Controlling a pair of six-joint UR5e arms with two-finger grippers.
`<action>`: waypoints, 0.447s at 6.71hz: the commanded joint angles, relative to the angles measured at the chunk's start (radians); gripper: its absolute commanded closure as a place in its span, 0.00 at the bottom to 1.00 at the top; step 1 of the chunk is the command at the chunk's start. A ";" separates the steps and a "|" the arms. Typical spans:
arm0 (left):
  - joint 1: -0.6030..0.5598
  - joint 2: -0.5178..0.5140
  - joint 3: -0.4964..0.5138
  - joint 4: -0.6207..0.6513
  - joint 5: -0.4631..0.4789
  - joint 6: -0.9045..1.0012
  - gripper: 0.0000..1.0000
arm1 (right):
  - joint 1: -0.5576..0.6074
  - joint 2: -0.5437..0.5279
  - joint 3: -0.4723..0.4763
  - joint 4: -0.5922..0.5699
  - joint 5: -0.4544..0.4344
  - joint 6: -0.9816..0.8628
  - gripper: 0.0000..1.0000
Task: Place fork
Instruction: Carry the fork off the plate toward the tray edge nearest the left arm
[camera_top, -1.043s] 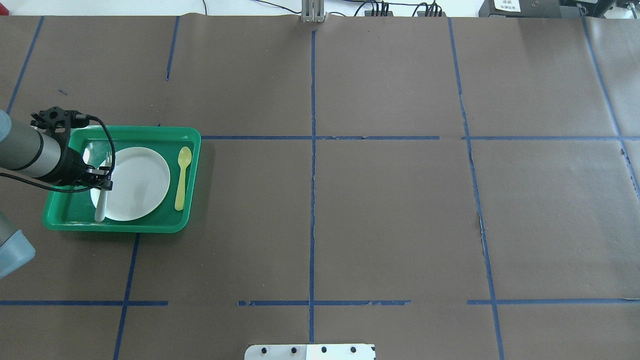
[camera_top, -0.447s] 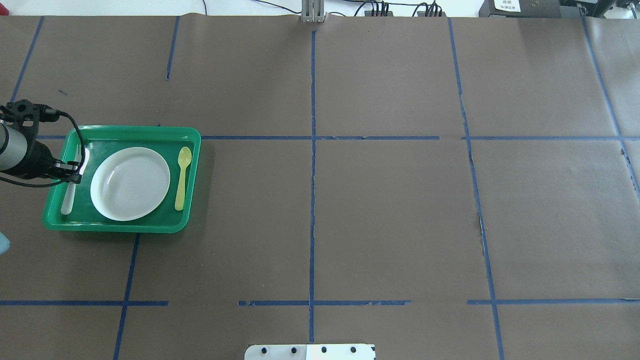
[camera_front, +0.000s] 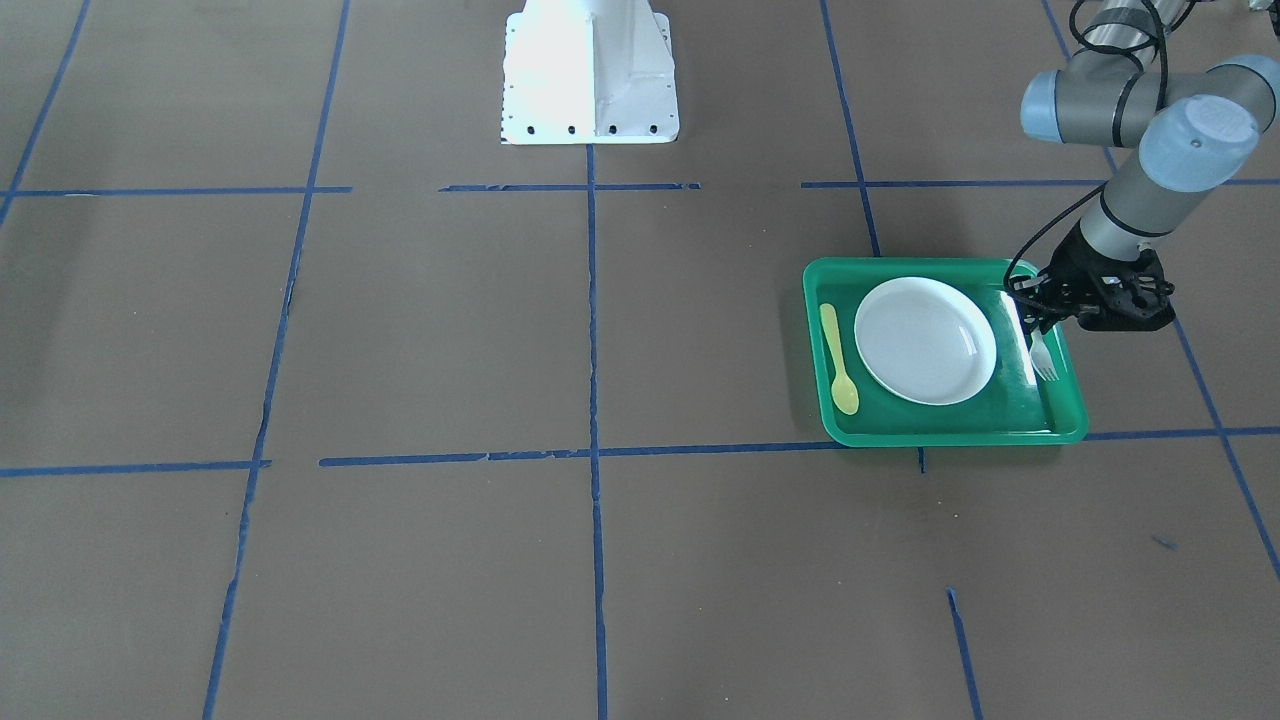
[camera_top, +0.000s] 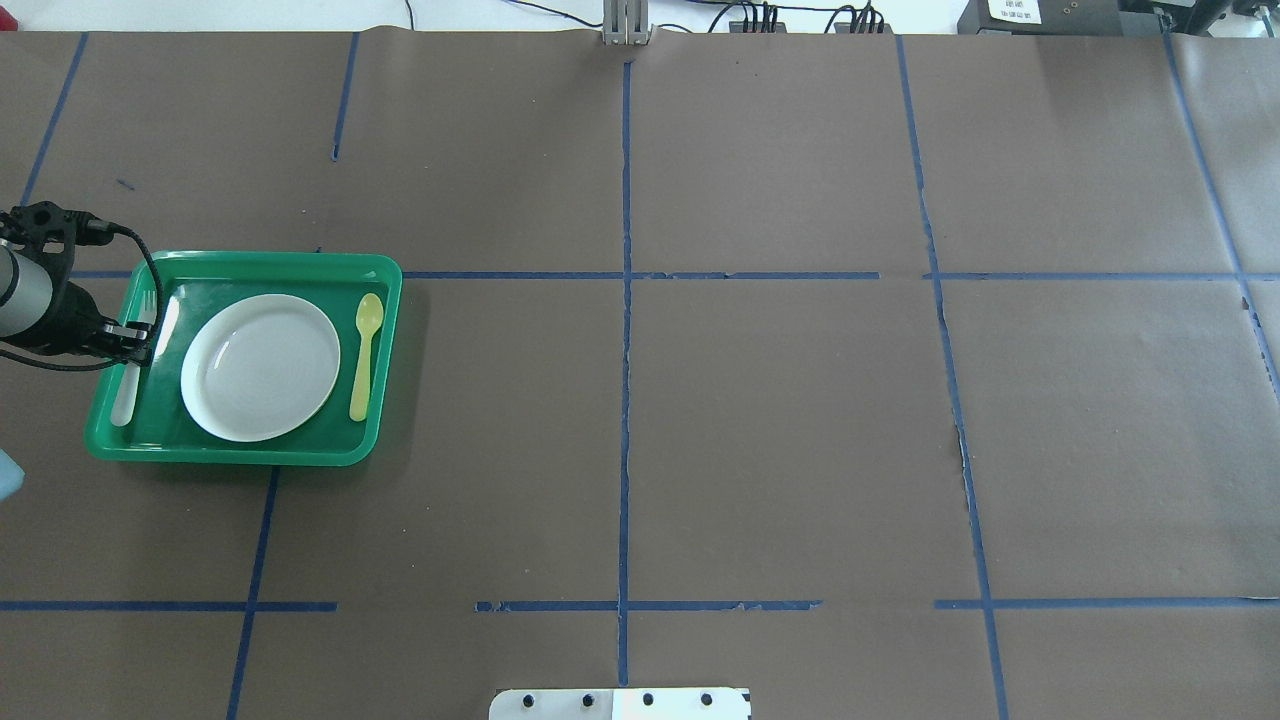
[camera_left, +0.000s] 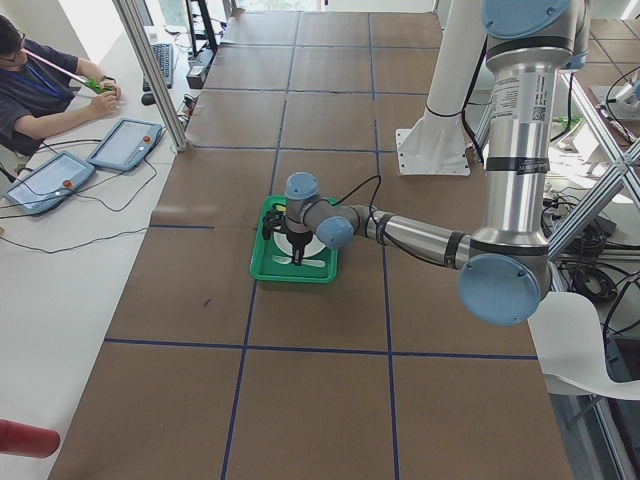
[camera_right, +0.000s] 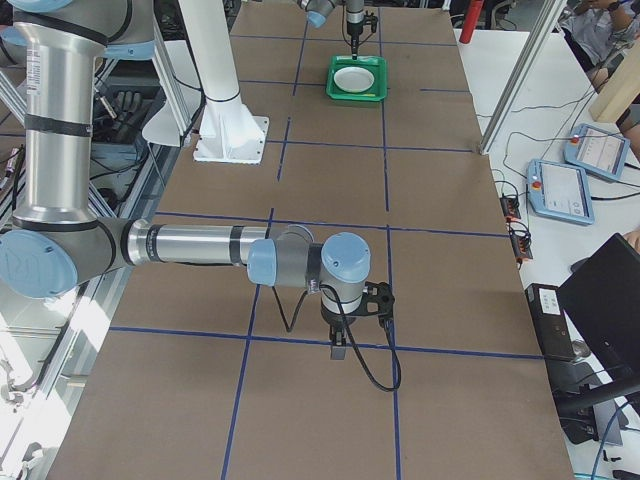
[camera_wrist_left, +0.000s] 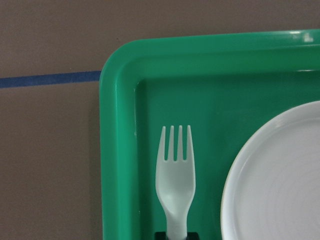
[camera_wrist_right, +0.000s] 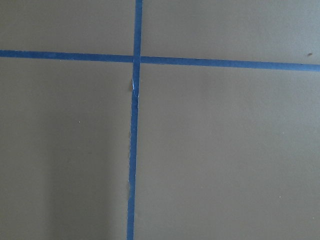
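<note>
The left end effector (camera_top: 135, 338) is closed on the fork (camera_wrist_left: 175, 175), pinching its handle just behind the neck. In the wrist view the pale stem runs straight down into the dark fingers at the bottom edge. The fork lies lengthwise over the narrow strip of the green tray (camera_wrist_left: 117, 150) between the tray's side wall and the white plate (camera_wrist_left: 280, 190), with the tines towards the tray's far corner. It is apart from both the wall and the plate. I cannot tell whether it is already resting on the tray floor.

The yellow spoon (camera_top: 364, 350) lies in the matching strip on the plate's other side. The right end effector (camera_right: 340, 345) hangs over bare worktop (camera_top: 780, 430), well apart from the tray, and I cannot tell how its fingers stand.

The fork looks very light, thin and smooth, so it probably flexes a little and could swivel in a loose pinch. The short tines are likely its weakest part. The flat handle near the middle or the neck seems the right place to hold it, with a modest squeeze. Being so light, it may cling to a pad or skid on the glossy tray when released.
</note>
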 joint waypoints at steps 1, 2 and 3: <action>0.004 -0.018 0.074 -0.064 -0.001 -0.037 1.00 | 0.000 0.000 0.000 0.000 0.000 -0.001 0.00; 0.004 -0.023 0.085 -0.087 -0.002 -0.066 1.00 | 0.000 0.000 0.000 0.000 0.000 -0.001 0.00; 0.004 -0.026 0.082 -0.087 -0.004 -0.085 1.00 | 0.000 0.000 0.000 0.000 0.000 0.000 0.00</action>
